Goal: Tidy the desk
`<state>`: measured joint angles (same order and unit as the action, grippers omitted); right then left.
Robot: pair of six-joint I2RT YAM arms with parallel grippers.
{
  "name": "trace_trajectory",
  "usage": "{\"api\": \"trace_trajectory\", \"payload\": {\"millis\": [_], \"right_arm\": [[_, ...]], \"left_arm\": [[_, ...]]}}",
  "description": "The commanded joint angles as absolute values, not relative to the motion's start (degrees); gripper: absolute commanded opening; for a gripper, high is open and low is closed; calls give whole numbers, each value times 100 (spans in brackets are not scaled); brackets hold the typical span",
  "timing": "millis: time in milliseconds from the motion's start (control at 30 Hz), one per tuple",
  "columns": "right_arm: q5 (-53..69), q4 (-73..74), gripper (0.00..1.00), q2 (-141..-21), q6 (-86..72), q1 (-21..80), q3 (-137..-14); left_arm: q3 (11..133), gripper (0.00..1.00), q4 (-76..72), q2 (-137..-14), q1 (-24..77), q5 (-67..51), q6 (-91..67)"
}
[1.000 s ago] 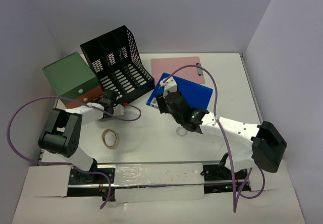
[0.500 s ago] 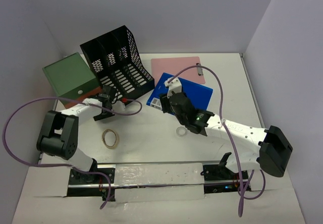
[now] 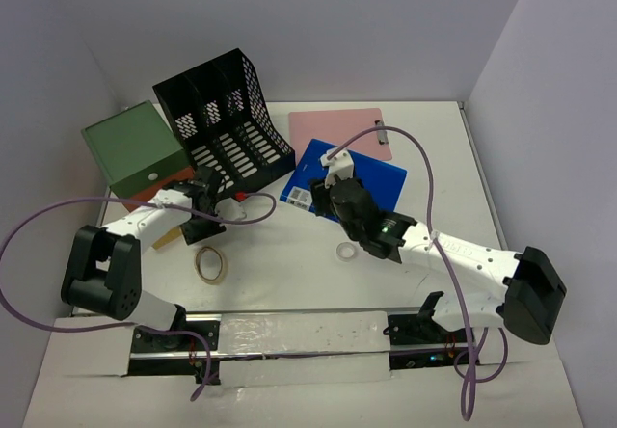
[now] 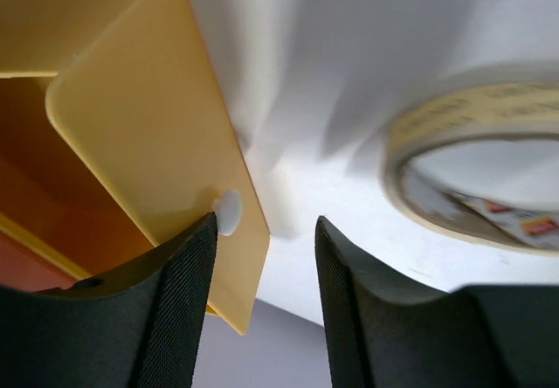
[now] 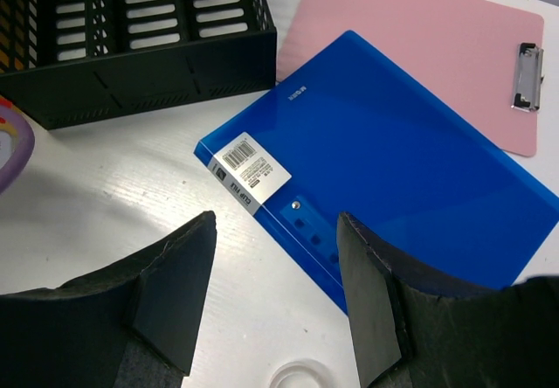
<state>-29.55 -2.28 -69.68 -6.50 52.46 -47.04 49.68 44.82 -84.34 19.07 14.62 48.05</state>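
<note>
the desk [image 3: 289, 240], one white tabletop shut in by pale walls, fills the floor of the overhead view and carries everything else. at its far left stands one black rack [image 3: 227, 120] with three slots, set at an angle, and just beside it on the left one green box [image 3: 130, 141]. right of the rack lie one pink clipboard [image 3: 339, 127] and one blue folder [image 3: 371, 182], the folder's far edge overlapping the clipboard's near edge; the folder bears one barcode label [image 5: 249, 171]. nearer the arms lie one tape roll [image 3: 210, 264] and, well apart to its right, one small white ring [image 3: 345, 251]. two purple cables [image 3: 39, 218] loop off the two arms. the left gripper [image 3: 204, 204] is low at the near foot of the rack. in its wrist view its two fingers [image 4: 175, 318] stand apart with bare desk showing in the gap. the box's open yellow drawer is at the left finger, the tape roll lies off to the right, and nothing is pinched between them. the right gripper [image 3: 323, 185] hovers at the folder's left corner. its two fingers [image 5: 175, 292] are spread wide over the folder's near edge and the desk, and they hold nothing.
</note>
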Motion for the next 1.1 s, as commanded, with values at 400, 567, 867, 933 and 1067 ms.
{"api": "trace_trajectory", "payload": {"millis": [400,567,867,933,1067], "right_arm": [[-2896,-258,64,-6447,-777,5203,-4500],[-2824,-143,66,-6313,-835,5194,-4488],[-2659,229,66,-6350,-1266,5161,-4427],[-2595,236,66,-6307,-1324,5161,-4405],[-2590,230,66,-6240,-1311,5159,-4386]], "left_arm": [[5862,62,5756,-7561,1951,60,4185],[6050,60,6038,-7315,1972,-689,4090],[4745,49,4975,-7244,2310,53,3854],[4572,51,4469,-7244,2296,504,3776],[4491,55,3776,-7135,2310,506,3822]]}}
